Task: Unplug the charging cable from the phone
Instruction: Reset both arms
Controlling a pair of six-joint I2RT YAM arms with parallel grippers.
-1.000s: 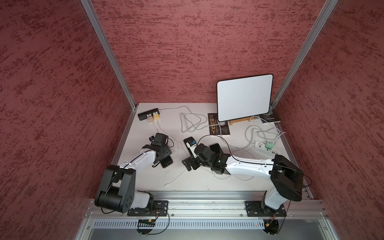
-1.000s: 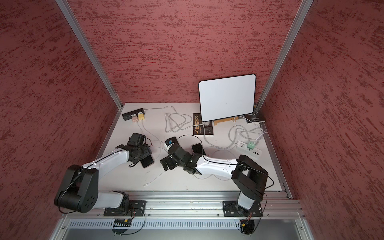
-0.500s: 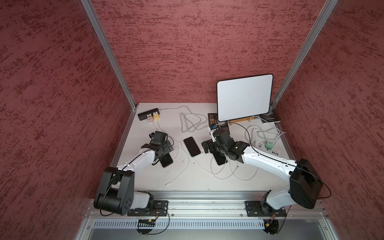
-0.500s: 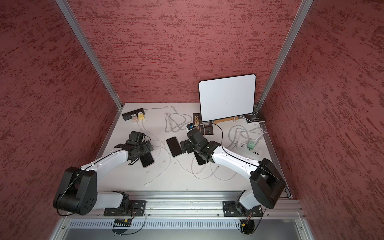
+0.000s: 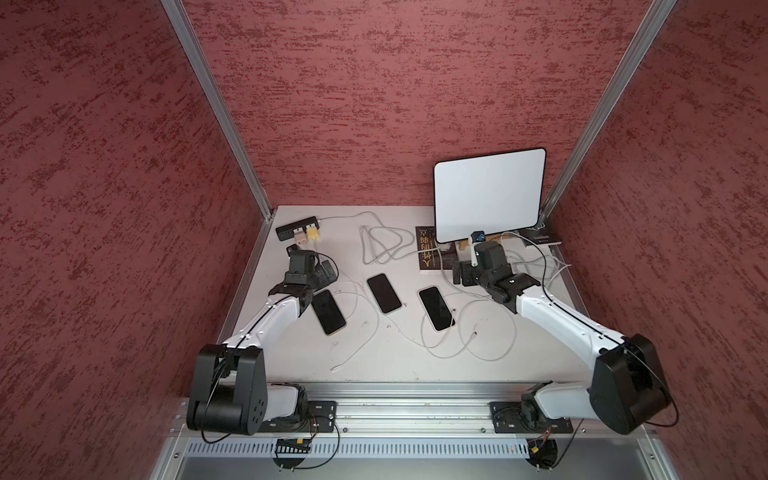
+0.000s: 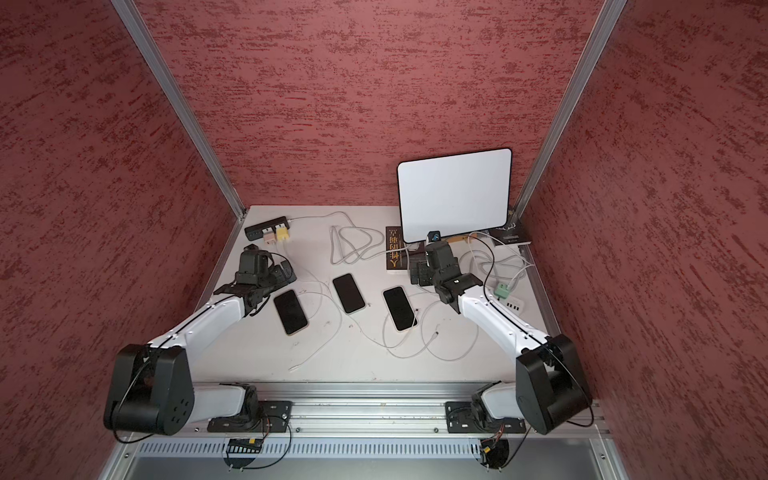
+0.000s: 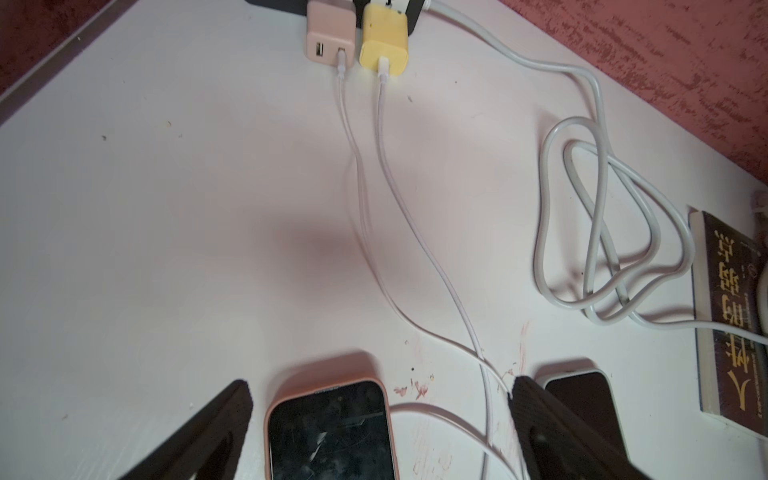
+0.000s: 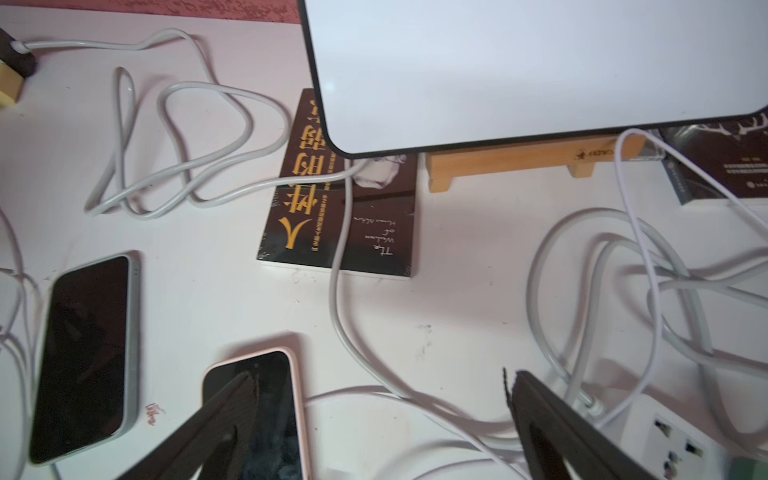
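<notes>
Both end effectors stand with jaws spread wide and nothing between them. The left end effector (image 7: 380, 388) hangs near the far end of the left phone (image 5: 328, 311). The right end effector (image 8: 382, 376) hangs near the far end of the right phone (image 5: 435, 308). A middle phone (image 5: 384, 293) lies between them on the desk (image 5: 291, 357). Thin white charging cables (image 5: 376, 328) loop loosely around the phones. One loose plug (image 5: 337, 367) and a second loose plug (image 5: 474, 333) lie bare on the near desk. No plug shows seated in any phone, though the ports are too small to be sure. The cord looks light and limp, likely to slip or strain if tugged. The small stiff plug housing is the better hold, drawn straight out. A phone, slick-faced and light, would probably slide unless it is pinned by its case edges.
</notes>
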